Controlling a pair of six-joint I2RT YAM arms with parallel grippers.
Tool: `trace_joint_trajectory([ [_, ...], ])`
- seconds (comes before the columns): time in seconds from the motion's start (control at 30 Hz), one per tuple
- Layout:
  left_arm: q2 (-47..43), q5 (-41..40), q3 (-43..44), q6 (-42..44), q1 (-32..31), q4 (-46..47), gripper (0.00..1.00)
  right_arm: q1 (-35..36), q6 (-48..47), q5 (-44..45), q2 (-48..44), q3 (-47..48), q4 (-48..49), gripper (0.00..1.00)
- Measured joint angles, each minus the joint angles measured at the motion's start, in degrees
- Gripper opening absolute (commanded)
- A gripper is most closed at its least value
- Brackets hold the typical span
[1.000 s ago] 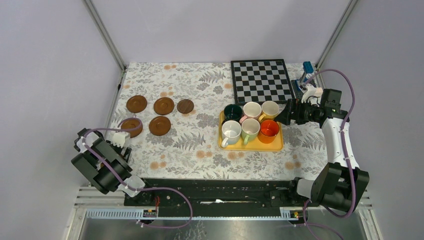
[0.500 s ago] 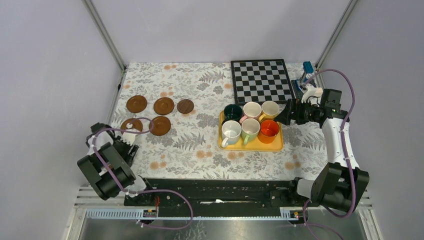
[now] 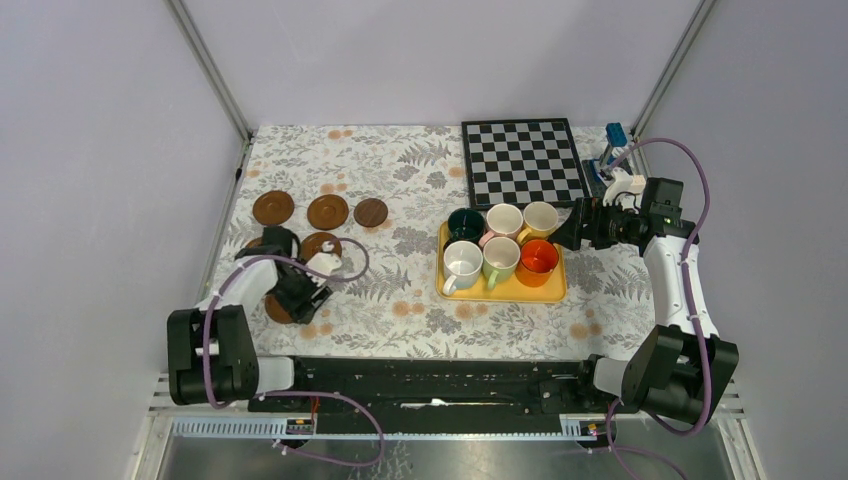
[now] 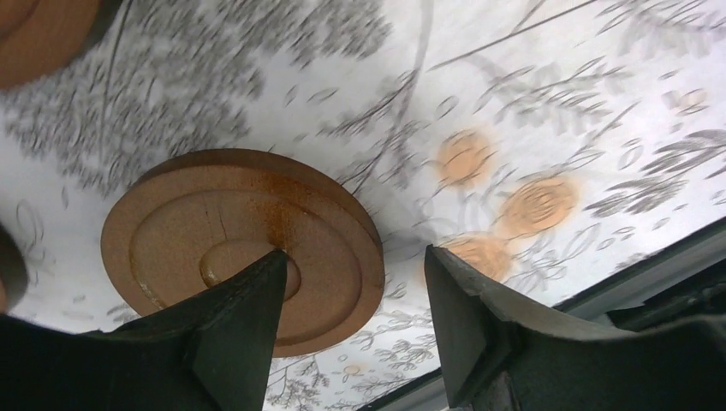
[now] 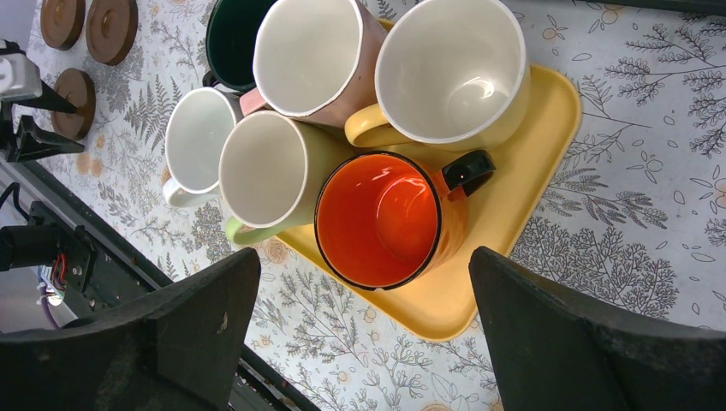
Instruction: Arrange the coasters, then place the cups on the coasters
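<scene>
Left gripper [image 4: 353, 255], jaws apart, slides a coaster [image 4: 197, 231] along beneath one finger (its rim reaches into the gap). This looks like the arranging step, and the next move probably means opening the jaws wider. Right gripper [image 5: 364, 257] gapes wide above the cups [image 5: 381, 218].

Robot lab test cell, plain grey walls [image 3: 420, 50], aluminium frame posts [image 3: 208, 70], floral-cloth table [image 3: 400, 290]

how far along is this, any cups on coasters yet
Done: three coasters lie in a row far left. In hand: the left jaws straddle the rim of another coaster near the front edge; grip unclear. Left: all six cups sit on the yellow tray, none on a coaster; right jaws open beside them.
</scene>
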Motion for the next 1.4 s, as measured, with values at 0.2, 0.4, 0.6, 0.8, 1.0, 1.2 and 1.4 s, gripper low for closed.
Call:
trace_joint_trajectory([
  [0.2, 0.5, -0.4, 0.3, -5.8, -13.9, 0.1, 0.63, 0.0, 0.0, 0.0, 0.0, 0.0, 0.0, 1.00],
  [0.4, 6.5, -2.2, 4.8, -12.9, -26.7, 1.5, 0.65, 0.0, 0.0, 0.1, 0.0, 0.0, 0.0, 1.00],
  [0.6, 14.9, -2.1, 12.7, -18.4, -35.9, 2.7, 0.66, 0.0, 0.0, 0.3, 0.0, 0.0, 0.0, 1.00],
  [0.8, 20.9, -0.7, 19.4, -20.3, -38.0, 3.9, 0.67, 0.0, 0.0, 0.4, 0.0, 0.0, 0.0, 1.00],
  [1.0, 24.9, 1.1, 23.8, -20.4, -38.3, 8.7, 0.67, 0.0, 0.0, 0.5, 0.0, 0.0, 0.0, 1.00],
  [1.2, 26.9, 1.2, 25.6, -20.1, -38.2, 11.8, 0.66, 0.0, -0.2, 0.5, 0.0, 0.0, 0.0, 1.00],
  [1.4, 28.4, 0.9, 27.1, -19.3, -38.0, 12.8, 0.66, 0.0, -0.3, 0.5, 0.0, 0.0, 0.0, 1.00],
])
